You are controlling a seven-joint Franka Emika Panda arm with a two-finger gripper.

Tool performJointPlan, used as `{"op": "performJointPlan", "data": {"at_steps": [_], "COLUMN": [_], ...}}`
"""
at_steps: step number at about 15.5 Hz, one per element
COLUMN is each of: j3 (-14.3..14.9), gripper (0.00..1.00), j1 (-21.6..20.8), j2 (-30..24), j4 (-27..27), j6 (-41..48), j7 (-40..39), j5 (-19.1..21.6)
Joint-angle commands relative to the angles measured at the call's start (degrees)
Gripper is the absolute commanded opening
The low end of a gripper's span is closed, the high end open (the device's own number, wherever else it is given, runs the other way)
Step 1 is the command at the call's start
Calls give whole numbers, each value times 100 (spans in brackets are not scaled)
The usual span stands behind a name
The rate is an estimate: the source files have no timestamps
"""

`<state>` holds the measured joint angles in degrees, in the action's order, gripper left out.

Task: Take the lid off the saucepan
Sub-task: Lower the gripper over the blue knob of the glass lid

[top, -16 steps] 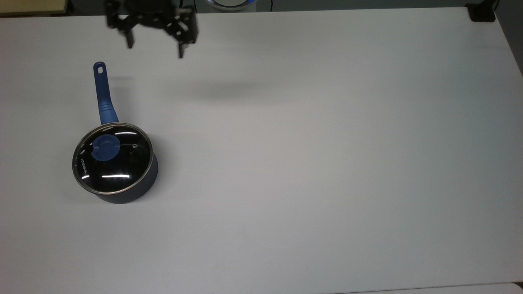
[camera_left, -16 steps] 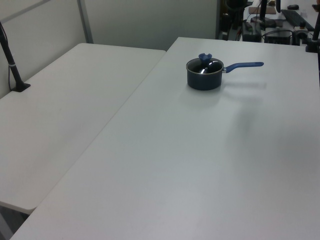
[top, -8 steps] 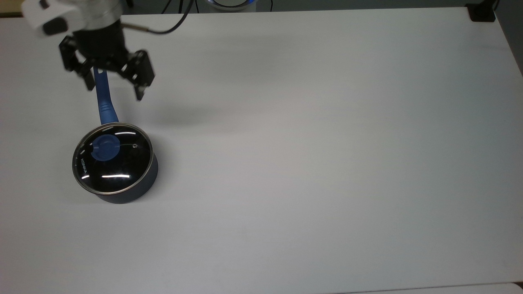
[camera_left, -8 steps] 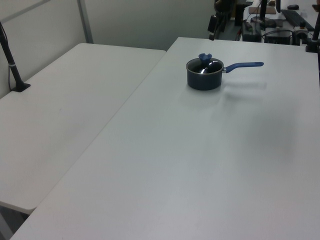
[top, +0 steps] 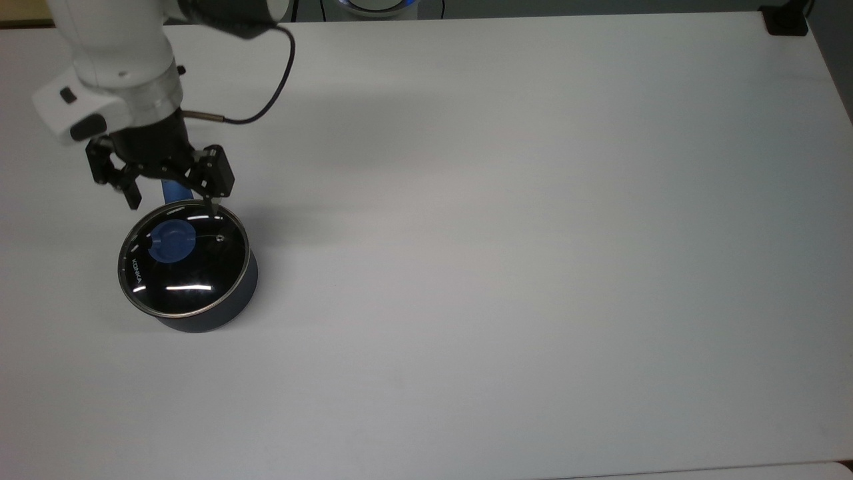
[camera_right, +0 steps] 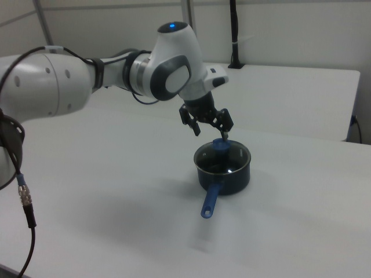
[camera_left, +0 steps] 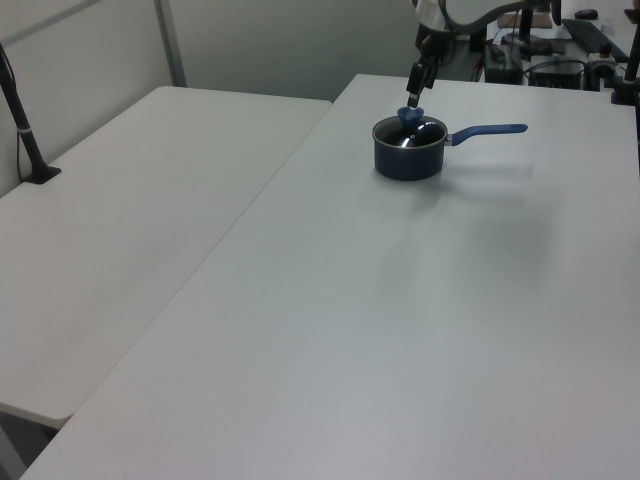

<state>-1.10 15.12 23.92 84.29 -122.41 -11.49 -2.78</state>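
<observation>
Item: saucepan (top: 220,313) w/ lid (top: 183,259) sitting on it, on the white table (top: 533,267) toward the top view's left; handle (camera_right: 210,201) running up under the arm in the top view. Knob (top: 172,241) blue, centred on the glass. Gripper (top: 170,203): fingers spread wide, holding nothing, hanging over the lid's handle-side rim in the top view, above the knob in the right view (camera_right: 210,135). Step in hand, as I'm judging it: approach to the knob. You're wanting the fingers straddling the knob, so keep shifting toward lid centre before dropping; close only once both pads are level w/ the knob's sides, then lift straight up so the rim isn't dragging the pan. Vs. half a sec ago: gripper is moving from over the handle's far end to the lid edge, and is now just above the knob in the left view (camera_left: 419,82); pan & lid aren't shifting.
</observation>
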Motion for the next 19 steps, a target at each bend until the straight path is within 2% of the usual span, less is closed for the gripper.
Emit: {"op": "performJointPlan", "data": {"at_steps": [1,4,7,13,15,19], "j3": [-4,-4,-4,-4,-4,-4], "gripper": [100,100,99,89,83,83], "j1": [69,131,131,122,122,131], "j2": [244,516,596,754,754,702], "j4": [-176,-431,-431,-423,-414,-405], "j6": [-90,-116,-414,-573,-565,-503], "j7": [-817,-881,-785,-749,-758,-802], "j5": [137,382,559,550,559,533]}}
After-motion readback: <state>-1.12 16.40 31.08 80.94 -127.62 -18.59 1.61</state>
